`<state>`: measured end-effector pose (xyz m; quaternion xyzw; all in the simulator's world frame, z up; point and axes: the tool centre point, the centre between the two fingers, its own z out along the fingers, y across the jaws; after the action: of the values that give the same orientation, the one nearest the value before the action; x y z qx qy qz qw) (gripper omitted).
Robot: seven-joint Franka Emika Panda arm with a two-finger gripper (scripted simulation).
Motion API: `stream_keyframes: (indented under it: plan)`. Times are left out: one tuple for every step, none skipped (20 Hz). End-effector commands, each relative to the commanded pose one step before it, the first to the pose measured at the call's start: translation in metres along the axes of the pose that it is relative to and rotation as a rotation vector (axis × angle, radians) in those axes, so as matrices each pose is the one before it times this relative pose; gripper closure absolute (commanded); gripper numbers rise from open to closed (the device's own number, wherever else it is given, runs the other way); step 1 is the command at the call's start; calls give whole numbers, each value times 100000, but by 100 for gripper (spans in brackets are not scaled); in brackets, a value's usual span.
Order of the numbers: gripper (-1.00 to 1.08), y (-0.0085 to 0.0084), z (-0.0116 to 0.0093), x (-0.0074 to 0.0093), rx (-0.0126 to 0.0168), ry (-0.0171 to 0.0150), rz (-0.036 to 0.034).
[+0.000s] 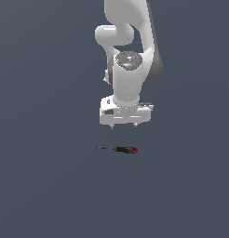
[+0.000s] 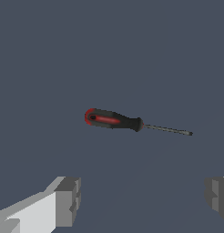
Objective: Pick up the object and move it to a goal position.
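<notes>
Below claw (image 1: 125, 125), apart: screwdriver (image 1: 122, 149) flat on surface; claw spread wide, holding nothing.

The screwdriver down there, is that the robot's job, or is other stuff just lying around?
For the job:
- the screwdriver, lying flat on the grey floor, not picked up yet
- the gripper, open and above it, holding nothing

Just lying about:
- nothing else shows; only the bare grey floor
</notes>
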<state>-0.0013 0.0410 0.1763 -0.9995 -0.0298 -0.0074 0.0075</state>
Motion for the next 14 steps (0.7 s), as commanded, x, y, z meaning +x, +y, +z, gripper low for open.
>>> stream_keyframes:
  plan:
    - [-92,1,0,0,0,0,0]
    - [-92,13,-8,5,-61,0,-33]
    - [-92,48,-24,14,-163,-3,-83]
    - [-92,72,-39,24,-284,-4,-140]
    - [-92,101,-55,32,-396,-6,-185]
    - [-92,134,-73,41,-500,-8,-213]
    - [-92,159,-90,47,-605,-9,-220]
    - [-92,146,-86,41,-550,-7,-148]
    - [-92,114,-73,31,-443,-4,-62]
    - [-92,87,-59,21,-316,-1,17]
    - [-92,53,-44,12,-204,2,77]
    - [-92,25,-26,3,-96,3,121]
    - [-92,-13,-2,-3,28,2,63]
    - [-92,-14,16,-4,63,-1,-29]
